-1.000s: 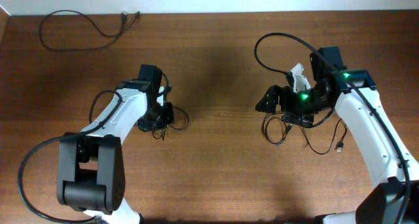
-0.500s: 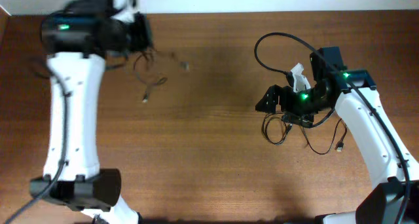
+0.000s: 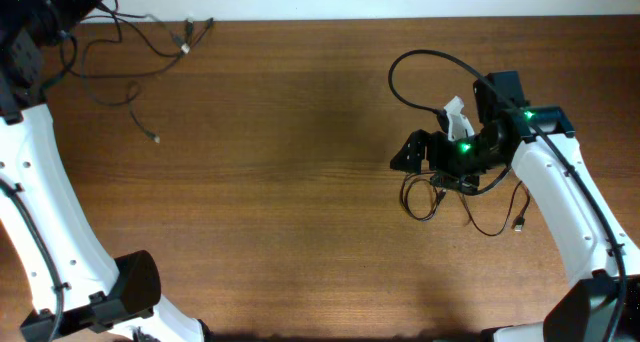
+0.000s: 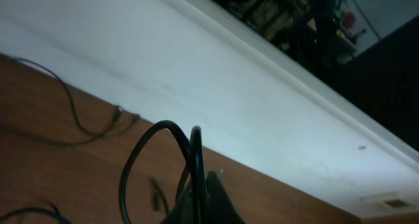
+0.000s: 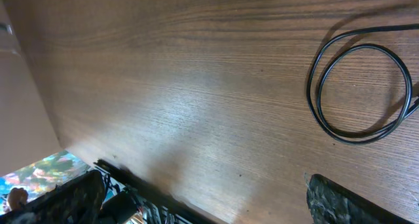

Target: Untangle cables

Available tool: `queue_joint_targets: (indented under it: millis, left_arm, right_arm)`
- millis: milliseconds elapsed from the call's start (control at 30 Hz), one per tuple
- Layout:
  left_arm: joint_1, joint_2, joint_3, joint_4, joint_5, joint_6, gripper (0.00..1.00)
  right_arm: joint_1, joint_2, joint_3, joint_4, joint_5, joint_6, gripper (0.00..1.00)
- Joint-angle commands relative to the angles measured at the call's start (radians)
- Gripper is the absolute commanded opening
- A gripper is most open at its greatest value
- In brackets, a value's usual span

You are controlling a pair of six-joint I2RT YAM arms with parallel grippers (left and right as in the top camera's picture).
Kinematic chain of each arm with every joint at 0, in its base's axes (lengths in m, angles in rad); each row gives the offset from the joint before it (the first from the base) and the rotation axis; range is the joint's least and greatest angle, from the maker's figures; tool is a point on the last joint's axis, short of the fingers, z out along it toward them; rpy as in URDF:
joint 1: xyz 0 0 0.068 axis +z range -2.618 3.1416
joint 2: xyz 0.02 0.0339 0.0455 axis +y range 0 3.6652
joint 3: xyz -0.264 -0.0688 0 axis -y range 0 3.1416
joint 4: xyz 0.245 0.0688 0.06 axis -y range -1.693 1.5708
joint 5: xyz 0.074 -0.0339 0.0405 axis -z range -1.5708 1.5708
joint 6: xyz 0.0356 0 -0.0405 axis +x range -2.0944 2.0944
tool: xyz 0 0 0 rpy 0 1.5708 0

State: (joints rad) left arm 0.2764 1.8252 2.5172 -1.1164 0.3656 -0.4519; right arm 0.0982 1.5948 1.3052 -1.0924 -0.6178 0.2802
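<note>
The cables are found in 2 groups on the table [image 3: 300,182]. At the right, a loose heap of thin black cords [image 3: 424,216] is spread just beside the right gripper [image 3: 411,155], on the side toward the arm's base, with 1 plug end [image 3: 520,224] trailed out under the forearm. The jaws of this gripper are spread, with nothing between them. In the right wrist view a flat double loop [image 5: 363,93] is seen off to 1 side of the open fingers [image 5: 78,198], apart from them and not in line with the gap.

The left gripper [image 3: 45,7] is held at the far left corner. Thin strands [image 3: 130,90] are strung out from that corner, and a small plug [image 3: 155,138] is seen at their near end. Its jaws are pressed on a strand, as seen at the lower edge of the left wrist view.

The right arm is judged the nearer to the heap, and a sideways shift would be needed to centre the loop between the jaws.
</note>
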Motion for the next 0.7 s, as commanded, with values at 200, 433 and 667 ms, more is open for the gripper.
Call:
queue_joint_targets:
  millis: [200,433,667]
  left_arm:
    - [0.031,0.138,0.005,-0.052,-0.142,-0.008,0.0]
    - [0.142,0.218,0.004,-0.168,-0.148,-0.05,0.0]
    - [0.309,0.222,0.003,-0.237,-0.191,-0.057,0.0]
  right_arm:
    - [0.0,0.002,0.004,0.0,0.002,-0.011,0.98]
    - [0.0,0.002,0.004,0.0,0.002,-0.011,0.98]
    - [0.0,0.002,0.004,0.0,0.002,-0.011,0.98]
